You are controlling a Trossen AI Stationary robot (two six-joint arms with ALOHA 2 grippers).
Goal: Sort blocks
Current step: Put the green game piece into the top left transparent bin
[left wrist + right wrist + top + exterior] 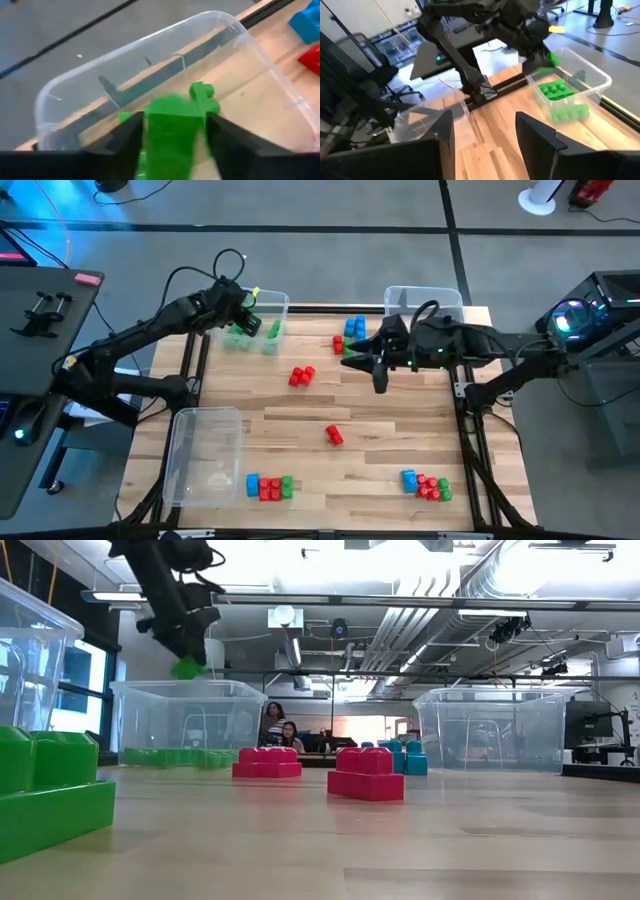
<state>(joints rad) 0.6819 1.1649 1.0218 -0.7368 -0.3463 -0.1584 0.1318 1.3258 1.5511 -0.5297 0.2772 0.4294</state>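
My left gripper (243, 302) hangs over the clear bin (272, 302) at the table's far left corner, pointing down into it. A bright green block (172, 132) shows blurred between its open fingers, just below their tips (187, 667). More green blocks (557, 90) lie on that bin's floor. My right gripper (352, 360) is open and holds nothing; it hovers well above the table beside the blue blocks (355, 328), pointing toward the left bin. Red blocks (302, 376) lie mid-table. My left gripper's fingers (131, 137) stand on either side of the green block's two sides, coming at it from above on a slant. The block is blurred in the gap, and I cannot tell whether the fingers touch it. It is clear of the bin's floor.
A second clear bin (425, 298) stands at the far right and a third (205, 420) at the near left. A lone red block (334, 435) lies mid-table. Mixed clusters lie near the front edge (270, 487) and at the near right (428, 485). People sit in the room behind.
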